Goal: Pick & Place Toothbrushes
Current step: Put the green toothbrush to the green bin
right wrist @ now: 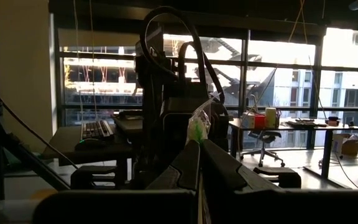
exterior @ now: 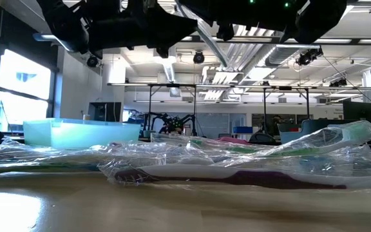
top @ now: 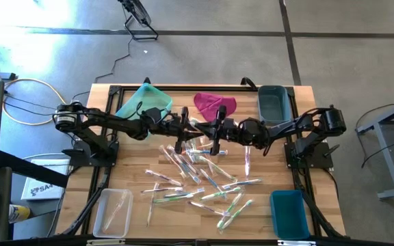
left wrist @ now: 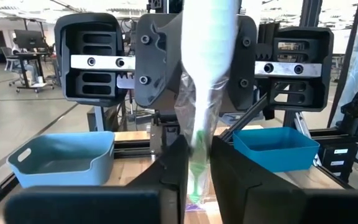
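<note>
Wooden table (top: 115, 174): wrapped toothbrushes (top: 197, 181) lie scattered across its middle, none visibly in the near-right blue bin (top: 289, 213). Both arms reach inward above the table's far half and meet nose to nose. Left gripper (left wrist: 197, 163): jaws pinch the lower end of one wrapped toothbrush (left wrist: 205, 74), which stands upright. Right gripper (right wrist: 199, 149): fingers pressed on the same wrapper's other end. Risk, in my judgement: the glossy film may slide or tear if one arm pulls away while both grip it, dropping the brush.
</note>
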Available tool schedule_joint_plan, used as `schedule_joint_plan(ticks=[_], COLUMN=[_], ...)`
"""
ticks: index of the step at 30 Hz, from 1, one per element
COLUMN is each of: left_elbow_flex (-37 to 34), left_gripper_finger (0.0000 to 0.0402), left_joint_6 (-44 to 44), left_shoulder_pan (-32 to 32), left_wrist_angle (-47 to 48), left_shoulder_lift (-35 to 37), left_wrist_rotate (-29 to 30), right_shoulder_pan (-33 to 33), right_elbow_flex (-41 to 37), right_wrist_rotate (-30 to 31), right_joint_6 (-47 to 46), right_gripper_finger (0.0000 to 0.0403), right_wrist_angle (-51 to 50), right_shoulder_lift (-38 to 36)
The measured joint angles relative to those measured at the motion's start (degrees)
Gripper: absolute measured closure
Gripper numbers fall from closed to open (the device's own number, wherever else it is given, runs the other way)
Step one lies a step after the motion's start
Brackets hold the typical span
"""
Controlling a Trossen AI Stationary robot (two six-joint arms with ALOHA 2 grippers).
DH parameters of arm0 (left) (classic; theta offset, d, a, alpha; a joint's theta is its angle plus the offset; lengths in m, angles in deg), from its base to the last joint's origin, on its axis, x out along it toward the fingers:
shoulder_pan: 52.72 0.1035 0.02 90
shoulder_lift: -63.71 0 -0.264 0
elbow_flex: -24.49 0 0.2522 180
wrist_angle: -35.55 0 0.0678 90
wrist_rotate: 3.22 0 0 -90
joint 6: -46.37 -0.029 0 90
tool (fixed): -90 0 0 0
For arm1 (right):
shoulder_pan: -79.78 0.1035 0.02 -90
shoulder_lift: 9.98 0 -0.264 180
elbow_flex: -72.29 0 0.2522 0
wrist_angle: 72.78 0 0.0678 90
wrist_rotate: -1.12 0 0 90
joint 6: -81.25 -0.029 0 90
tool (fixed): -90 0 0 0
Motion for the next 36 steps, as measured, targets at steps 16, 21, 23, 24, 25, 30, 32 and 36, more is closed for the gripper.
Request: schedule_joint_plan(ticks=[16, 21, 23, 24, 25, 30, 32, 36], left_elbow_flex=[0.00, -0.02, -0.04, -0.04, -0.04, -0.06, -0.07, -0.07], left_gripper_finger=[0.0363, 0.0363, 0.0363, 0.0363, 0.0363, 0.0363, 0.0363, 0.0363], left_joint_6=[0.04, 0.01, -0.11, -0.13, -0.22, -0.31, -1.33, -1.70], left_shoulder_pan=[0.02, 0.02, 0.02, 0.02, 0.02, 0.07, 0.65, 2.91], left_wrist_angle=[1.83, 2.50, 3.02, 3.09, 3.16, 5.60, 8.09, 14.83], left_shoulder_lift=[0.00, 0.00, 0.00, 0.00, 0.00, 0.06, 0.83, 4.33], left_wrist_rotate=[-0.04, -0.07, -0.09, -0.10, -0.10, -0.13, -0.20, -0.84], right_shoulder_pan=[0.00, 0.00, 0.00, 0.00, 0.00, 0.00, 0.22, 1.15], right_elbow_flex=[0.00, 0.00, 0.00, 0.00, 0.00, 0.00, 0.07, 0.07], right_wrist_rotate=[0.21, 0.23, 0.23, 0.23, 0.21, 0.22, 0.29, 2.61], right_joint_6=[-0.09, -0.20, -0.22, -0.23, -0.22, -0.26, -0.28, -0.28], right_gripper_finger=[0.0384, 0.0311, 0.0274, 0.0257, 0.0241, 0.0193, 0.0188, 0.0189], right_wrist_angle=[-1.42, -1.34, -1.27, -1.27, -1.27, -3.48, -6.56, -18.33], right_shoulder_lift=[0.00, 0.00, 0.00, 0.00, 0.00, -1.52, -3.26, -8.75])
